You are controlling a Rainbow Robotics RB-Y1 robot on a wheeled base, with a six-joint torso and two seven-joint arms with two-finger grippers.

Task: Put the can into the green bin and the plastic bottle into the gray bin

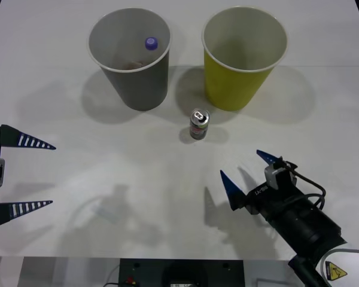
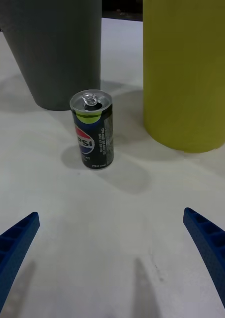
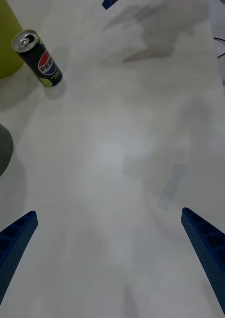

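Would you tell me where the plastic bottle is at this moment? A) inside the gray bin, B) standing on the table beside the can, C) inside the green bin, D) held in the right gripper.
A: the plastic bottle, its blue-violet cap up, sits inside the gray bin.

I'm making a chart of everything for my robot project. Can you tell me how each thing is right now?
can: standing upright on the table, in front of the two bins, untouched.
plastic bottle: already inside the gray bin.
gray bin: upright, holding the bottle.
green bin: upright, nothing seen inside.
right tool: open, pointed at the can, not touching it.
left tool: open, waiting at the table's left edge.
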